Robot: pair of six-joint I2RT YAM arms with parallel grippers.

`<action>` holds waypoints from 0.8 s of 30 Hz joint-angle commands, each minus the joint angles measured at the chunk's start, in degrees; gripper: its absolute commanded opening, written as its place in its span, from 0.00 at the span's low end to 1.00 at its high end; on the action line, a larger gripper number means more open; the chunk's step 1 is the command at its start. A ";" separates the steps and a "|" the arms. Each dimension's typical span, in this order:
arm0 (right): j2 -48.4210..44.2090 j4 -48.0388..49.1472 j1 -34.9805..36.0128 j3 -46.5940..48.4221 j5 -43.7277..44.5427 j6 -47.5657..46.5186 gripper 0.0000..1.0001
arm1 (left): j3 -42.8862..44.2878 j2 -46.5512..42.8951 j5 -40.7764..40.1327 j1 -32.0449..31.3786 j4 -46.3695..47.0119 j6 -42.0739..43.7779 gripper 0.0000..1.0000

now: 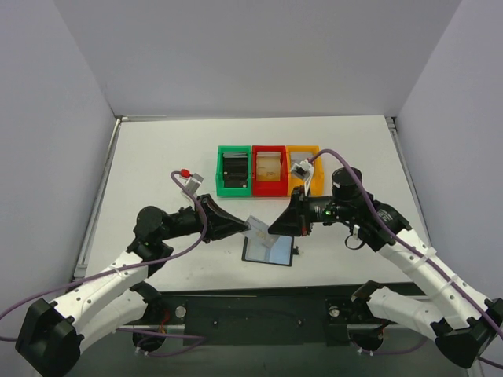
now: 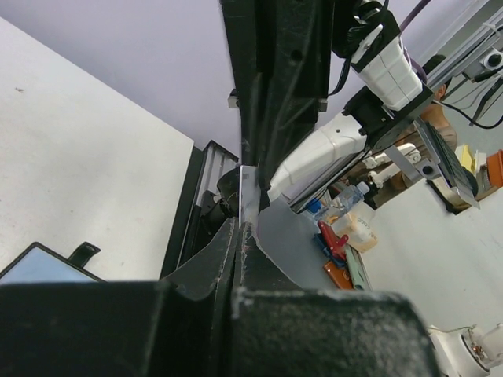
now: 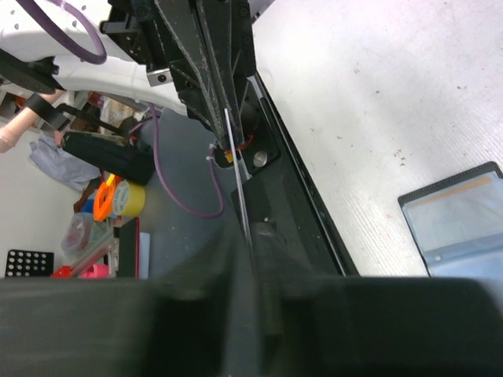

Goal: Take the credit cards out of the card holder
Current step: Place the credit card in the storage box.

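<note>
The black card holder [image 1: 269, 251] lies open and flat on the table, grey-blue pockets facing up; it also shows in the wrist views [image 2: 38, 265] [image 3: 458, 215]. Just above its far left corner a thin credit card [image 1: 259, 227] hangs in the air between both grippers. My left gripper [image 1: 248, 228] is shut on the card's left end. My right gripper [image 1: 273, 228] is opening at its right end. In the left wrist view the card [image 2: 247, 192] is seen edge-on, rising from my shut left gripper [image 2: 238, 228]. The right wrist view shows the card [image 3: 236, 169] as a thin line leaving my right gripper [image 3: 250, 236].
Three small bins stand in a row behind the grippers: a green bin [image 1: 234, 187] with a black stack, a red bin [image 1: 269, 188] with a tan stack, and a yellow bin [image 1: 292, 166]. The table's near edge and the black base rail [image 1: 259, 310] lie just below the card holder.
</note>
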 commanded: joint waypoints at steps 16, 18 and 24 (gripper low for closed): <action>9.17 -13.86 0.43 16.52 -3.49 -8.88 0.35 | 3.35 -1.02 4.35 -0.88 2.92 0.98 0.00; 10.23 -17.02 0.69 18.81 -3.84 -10.90 0.33 | 3.53 -0.93 4.44 -0.79 2.65 0.98 0.00; 12.95 -23.45 2.27 22.69 -3.41 -14.77 0.32 | 3.79 -0.67 4.44 -0.97 2.92 0.98 0.00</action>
